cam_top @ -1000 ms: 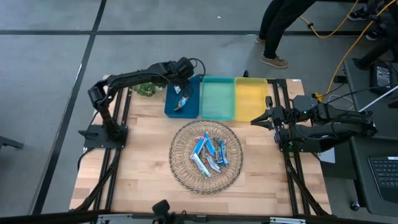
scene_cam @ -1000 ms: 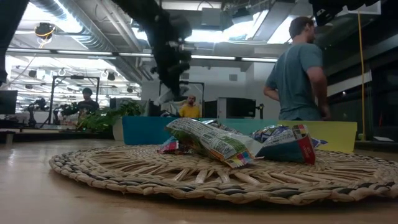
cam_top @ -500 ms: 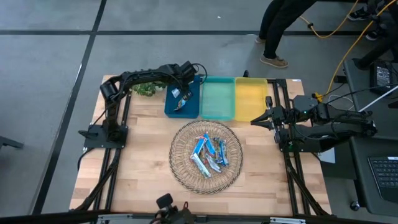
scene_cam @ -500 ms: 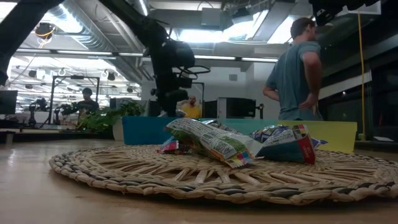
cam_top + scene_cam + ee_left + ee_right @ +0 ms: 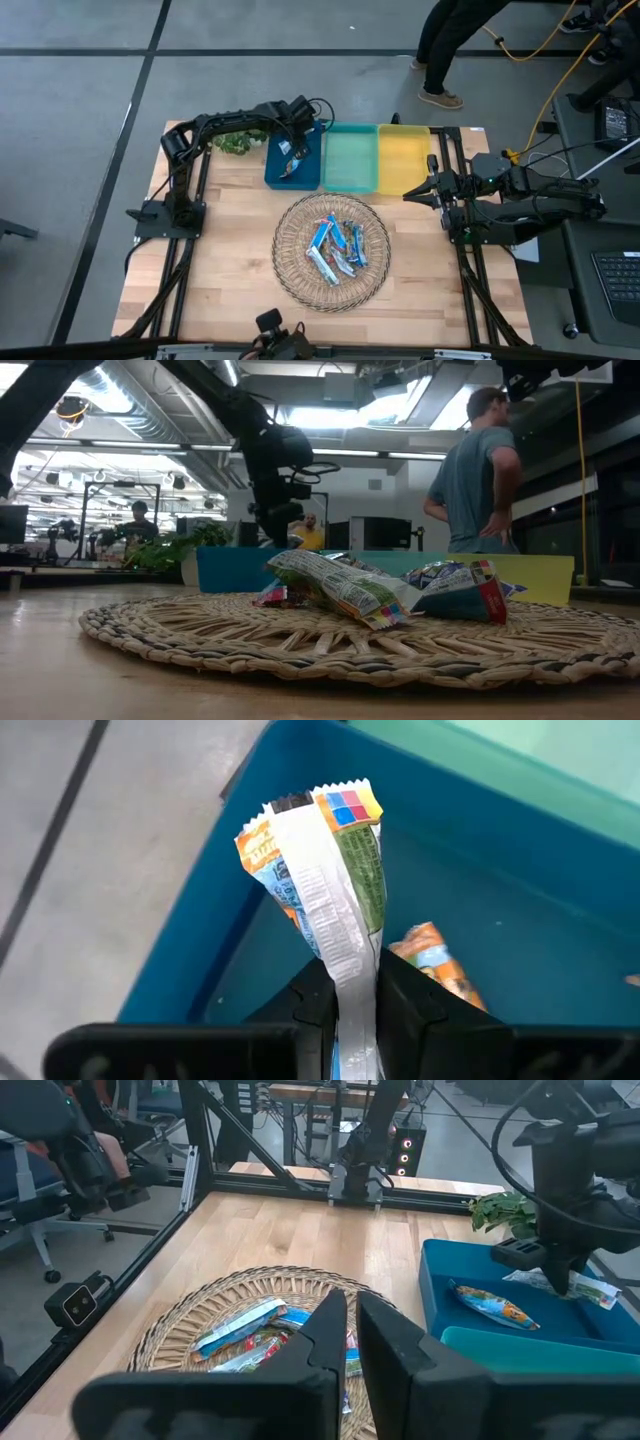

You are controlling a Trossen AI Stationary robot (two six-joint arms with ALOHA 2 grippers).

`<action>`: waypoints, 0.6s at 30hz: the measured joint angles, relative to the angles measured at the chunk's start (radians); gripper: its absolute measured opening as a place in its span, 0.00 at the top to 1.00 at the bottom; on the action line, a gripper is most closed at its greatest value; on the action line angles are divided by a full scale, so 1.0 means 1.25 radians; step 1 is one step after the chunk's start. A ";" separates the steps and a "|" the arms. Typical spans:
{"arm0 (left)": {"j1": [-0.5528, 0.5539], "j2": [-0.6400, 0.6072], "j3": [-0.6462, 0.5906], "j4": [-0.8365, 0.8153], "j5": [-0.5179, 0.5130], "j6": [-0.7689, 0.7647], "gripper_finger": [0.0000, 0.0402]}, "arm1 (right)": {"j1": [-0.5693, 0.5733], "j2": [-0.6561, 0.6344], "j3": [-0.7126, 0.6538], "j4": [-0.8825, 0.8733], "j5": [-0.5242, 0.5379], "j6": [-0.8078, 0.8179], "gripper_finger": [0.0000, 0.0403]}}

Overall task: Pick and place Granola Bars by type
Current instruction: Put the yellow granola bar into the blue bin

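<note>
My left gripper [image 5: 291,148] reaches over the blue bin [image 5: 273,172] at the table's far edge, shut on a granola bar [image 5: 325,870] with a silver, orange and green wrapper. One orange-and-blue bar [image 5: 432,952] lies on the bin's floor beneath it. Several bars [image 5: 335,248], mostly blue, lie heaped in the round wicker basket [image 5: 286,272] at mid-table. My right gripper [image 5: 412,193] waits shut near the table's right edge, beside the yellow bin [image 5: 402,160]. My left gripper pinches the bar by its near end [image 5: 352,982] between the two fingers, which lie in line with the bar's length. The bar's far crimped end [image 5: 345,802] sticks out beyond the fingertips. The bar is lifted clear, over the inside of the blue bin.
A teal bin [image 5: 351,160] stands between the blue and yellow bins in one row. A green leafy plant [image 5: 235,143] sits left of the blue bin. A person [image 5: 478,470] stands beyond the far edge. Bare wood lies left and right of the basket.
My left gripper has gone down toward the blue bin with the bar still held, and the arm's elbow has swung toward the far edge. The bar now hangs lower over the bin. The right arm has kept still.
</note>
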 joint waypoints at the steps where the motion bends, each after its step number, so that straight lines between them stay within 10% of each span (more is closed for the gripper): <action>1: 0.000 0.000 0.000 0.000 0.009 -0.004 0.89 | 0.000 0.000 0.000 0.000 0.000 0.000 0.92; 18: 0.001 0.057 -0.001 -0.019 0.053 -0.031 0.89 | 0.000 0.000 0.000 0.000 0.000 0.000 0.92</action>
